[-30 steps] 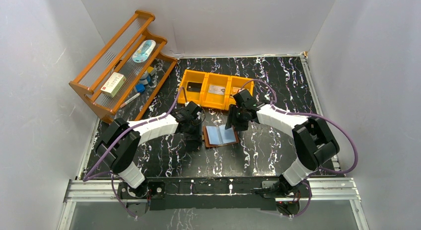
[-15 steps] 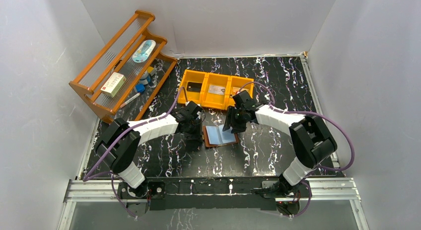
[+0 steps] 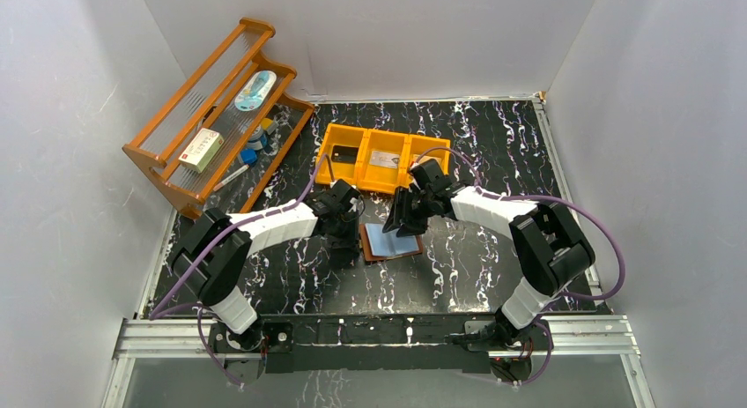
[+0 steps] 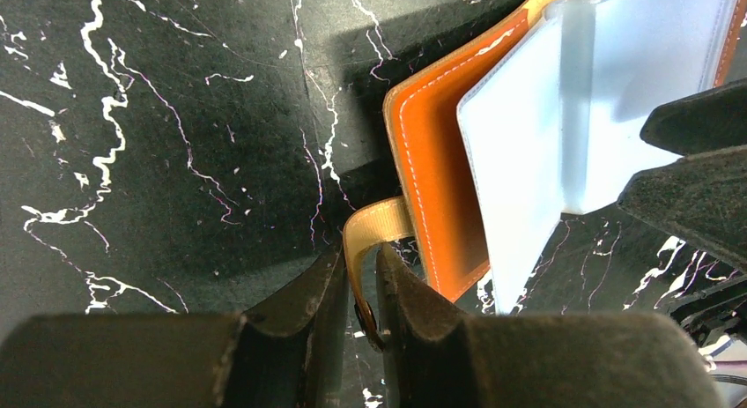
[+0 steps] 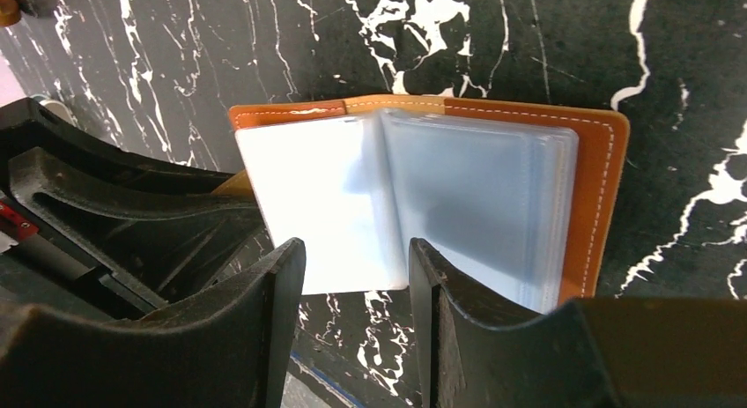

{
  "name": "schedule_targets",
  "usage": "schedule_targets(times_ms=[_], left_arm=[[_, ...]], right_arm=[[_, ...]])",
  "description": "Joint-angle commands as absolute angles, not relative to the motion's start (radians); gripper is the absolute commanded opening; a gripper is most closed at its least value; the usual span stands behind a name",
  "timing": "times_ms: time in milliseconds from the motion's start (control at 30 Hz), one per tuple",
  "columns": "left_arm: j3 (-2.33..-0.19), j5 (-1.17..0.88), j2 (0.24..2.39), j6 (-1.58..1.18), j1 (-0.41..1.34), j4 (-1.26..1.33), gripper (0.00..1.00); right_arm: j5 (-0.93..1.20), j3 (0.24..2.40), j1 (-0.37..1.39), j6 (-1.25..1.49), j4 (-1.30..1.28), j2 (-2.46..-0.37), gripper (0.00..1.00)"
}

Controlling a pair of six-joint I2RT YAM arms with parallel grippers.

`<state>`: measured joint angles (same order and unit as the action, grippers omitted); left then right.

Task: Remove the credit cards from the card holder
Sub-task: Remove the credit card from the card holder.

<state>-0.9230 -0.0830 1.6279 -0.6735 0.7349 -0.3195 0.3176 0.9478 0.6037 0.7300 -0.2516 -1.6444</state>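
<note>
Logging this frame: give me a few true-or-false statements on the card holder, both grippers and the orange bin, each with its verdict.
1. The card holder lies open on the table. True.
2. The left gripper pinches the holder's strap. True.
3. The right gripper is clamped on a card. False: its jaws stand open over the clear pockets and hold nothing.
4. The orange bin has nothing in it. False: a black card lies in its left compartment and a grey card in the middle one.
</note>
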Motion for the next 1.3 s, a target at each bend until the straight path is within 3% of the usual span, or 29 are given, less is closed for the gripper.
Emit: schedule_targets(times_ms=[0, 100, 267, 367, 500, 833, 1033, 1133, 1267], left_arm=[[-0.945, -0.090, 1.617, -0.667, 0.736, -0.328, 0.17], [-0.944, -0.085, 1.610, -0.668, 0.736, -0.338, 0.17], [-0.945, -0.036, 1.558, -0.677, 0.736, -0.354, 0.31], [-0.960, -0.005, 1.525, -0.690, 0.736, -0.357, 0.50], [-0.994, 0.000, 1.502, -0.698, 0.736, -0.347, 0.66], [-0.988, 0.045, 1.442, -0.722, 0.736, -0.315, 0.82], [-1.003, -0.043, 1.510, -0.716, 0.736, -0.278, 0.85], [-1.031, -0.092, 1.574, -0.715, 0.736, -0.280, 0.80], [-1.041, -0.111, 1.616, -0.708, 0.736, -0.284, 0.72]], right_arm=[[0.367, 0.960, 0.604, 0.743, -0.210, -1.659, 0.55], [0.242, 0.989, 0.603, 0.713, -0.287, -1.625, 0.57], [0.083, 1.020, 0.599, 0.659, -0.391, -1.592, 0.61], [0.076, 1.010, 0.599, 0.649, -0.399, -1.598, 0.61], [0.137, 0.989, 0.600, 0.648, -0.366, -1.610, 0.60], [0.098, 0.989, 0.600, 0.652, -0.385, -1.577, 0.61], [0.031, 0.997, 0.598, 0.654, -0.413, -1.547, 0.64], [-0.019, 0.990, 0.586, 0.661, -0.418, -1.528, 0.65], [0.068, 0.957, 0.557, 0.661, -0.377, -1.528, 0.60]])
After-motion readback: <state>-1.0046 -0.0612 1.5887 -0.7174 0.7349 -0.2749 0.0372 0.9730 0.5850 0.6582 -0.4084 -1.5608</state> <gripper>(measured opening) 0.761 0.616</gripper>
